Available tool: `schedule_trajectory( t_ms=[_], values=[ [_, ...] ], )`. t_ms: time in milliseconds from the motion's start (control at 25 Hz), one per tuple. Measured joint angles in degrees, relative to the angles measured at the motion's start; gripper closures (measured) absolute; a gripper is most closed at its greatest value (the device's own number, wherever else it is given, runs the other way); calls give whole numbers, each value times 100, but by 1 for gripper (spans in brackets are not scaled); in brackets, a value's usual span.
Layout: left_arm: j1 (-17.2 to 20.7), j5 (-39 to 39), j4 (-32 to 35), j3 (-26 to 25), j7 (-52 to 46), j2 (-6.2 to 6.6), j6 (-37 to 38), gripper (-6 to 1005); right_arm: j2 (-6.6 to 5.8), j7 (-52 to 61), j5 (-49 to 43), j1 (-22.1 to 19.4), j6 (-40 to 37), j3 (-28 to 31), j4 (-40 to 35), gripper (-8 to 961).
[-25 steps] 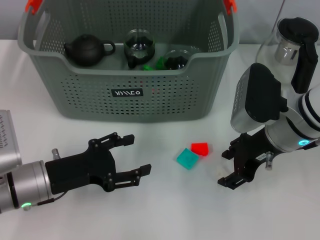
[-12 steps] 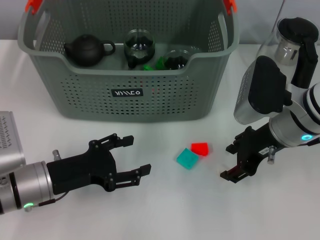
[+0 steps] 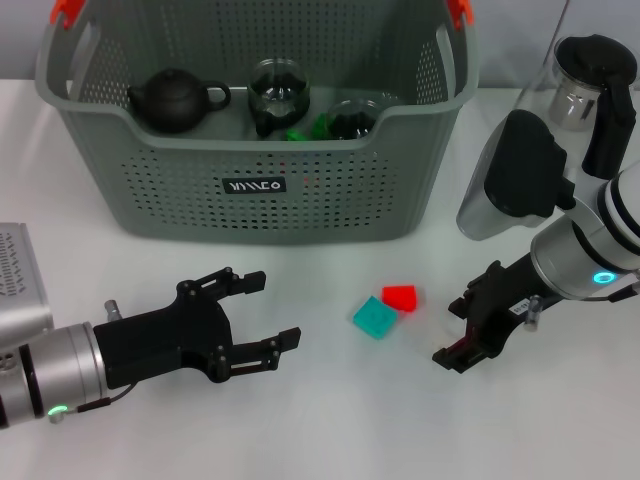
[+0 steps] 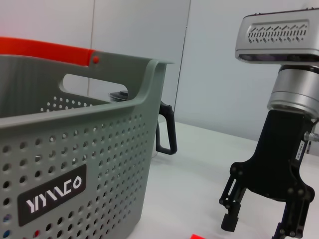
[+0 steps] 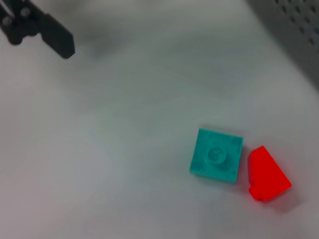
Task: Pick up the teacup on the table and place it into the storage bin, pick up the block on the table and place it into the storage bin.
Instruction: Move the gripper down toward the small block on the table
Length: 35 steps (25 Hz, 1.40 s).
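The grey-green storage bin (image 3: 300,190) stands at the back; inside it are a glass teacup (image 3: 279,92), a second one (image 3: 352,118), a black teapot (image 3: 175,98) and green pieces. On the table in front lie a teal block (image 3: 376,317) and, close beside it, a red block (image 3: 400,297); the right wrist view shows the teal block (image 5: 217,155) and the red block (image 5: 267,174) from above. My right gripper (image 3: 452,332) hangs open just right of the blocks, holding nothing. My left gripper (image 3: 272,310) lies open and empty to their left.
A glass pitcher (image 3: 580,90) with a black lid and handle stands at the back right, behind my right arm. In the left wrist view the bin wall (image 4: 75,164) fills the left side, and the pitcher's handle (image 4: 167,134) shows beyond it.
My right gripper has shifted a little left, closer to the blocks, and its wrist has turned. The left arm and both blocks have stayed put.
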Motion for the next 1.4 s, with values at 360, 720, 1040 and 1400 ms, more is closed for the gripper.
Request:
schedule_trajectory(
  t_ms=[360,720,1040,1400],
  values=[
    [-9,0,-9,0,0,-2,-37,141,8,791,-61,84,-134,-247,-26,295],
    [-26,0,-105,0,5,0,-162,142,25,879,-180,95,111,-659,-40,323],
    [-33,0,-110,0,9,-1,-210,142,23,933,-180,100,83,-670,-40,347],
    [-54,0,-150,0,9,6,-255,142,27,936,-173,108,42,-695,-45,448]
  ],
)
